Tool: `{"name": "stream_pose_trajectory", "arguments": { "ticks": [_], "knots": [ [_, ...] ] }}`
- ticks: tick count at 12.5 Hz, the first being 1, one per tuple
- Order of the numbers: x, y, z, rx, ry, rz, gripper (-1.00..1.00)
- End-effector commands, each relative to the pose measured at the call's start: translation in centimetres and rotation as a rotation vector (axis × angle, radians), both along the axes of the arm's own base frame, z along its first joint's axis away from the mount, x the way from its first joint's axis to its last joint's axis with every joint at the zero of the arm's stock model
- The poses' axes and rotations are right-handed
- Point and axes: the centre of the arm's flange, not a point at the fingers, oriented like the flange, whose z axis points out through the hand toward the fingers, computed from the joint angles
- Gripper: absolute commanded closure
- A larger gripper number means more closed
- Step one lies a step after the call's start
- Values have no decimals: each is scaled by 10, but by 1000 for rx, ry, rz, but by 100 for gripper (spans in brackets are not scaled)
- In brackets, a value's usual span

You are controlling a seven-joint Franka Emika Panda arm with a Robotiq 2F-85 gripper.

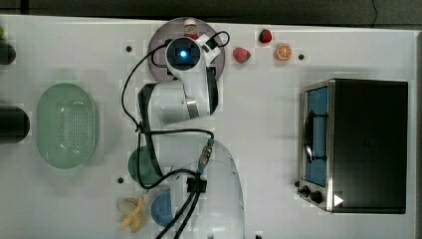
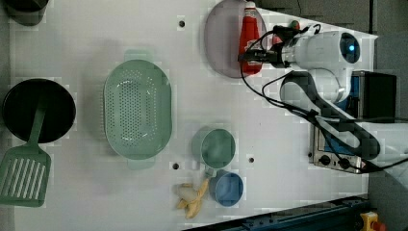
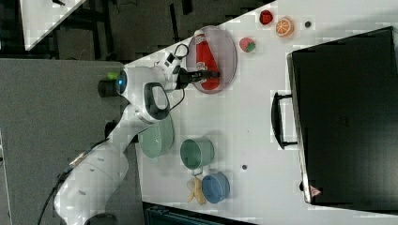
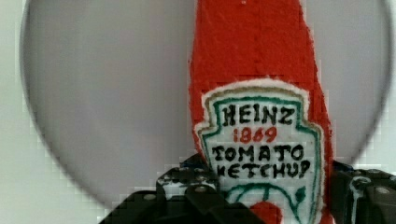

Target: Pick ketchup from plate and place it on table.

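Ketchup on plate — end effector clamped

Three views overlook the table (wrist view hovers close).

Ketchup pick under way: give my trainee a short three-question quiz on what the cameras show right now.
1. True or false: the ketchup lies on the plate.
2. The gripper fingers sit on: A) the bottle's cap, B) the bottle's label end, C) the plate's rim?
3. In the top view, which fruits lie to the plate's right?

Key:
1. True.
2. B; the fingers flank the label.
3. A strawberry, a peach and an orange half.
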Motion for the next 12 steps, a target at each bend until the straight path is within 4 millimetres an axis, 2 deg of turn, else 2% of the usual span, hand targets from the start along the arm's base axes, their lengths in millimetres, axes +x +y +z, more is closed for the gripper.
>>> {"name": "stream_pose_trajectory", "arguments": {
  "ticks": [1, 4, 7, 9, 12],
  "knots": [
    [14, -14, 138, -10, -123, -58, -21],
    [-9, -44, 213, -54, -60, -116, -21],
    [-47, -77, 256, -14, 44, -226, -21],
    [-76, -97, 264, 28, 121, -294, -21],
    [-115, -122, 248, 27, 183, -349, -21]
  ]
}}
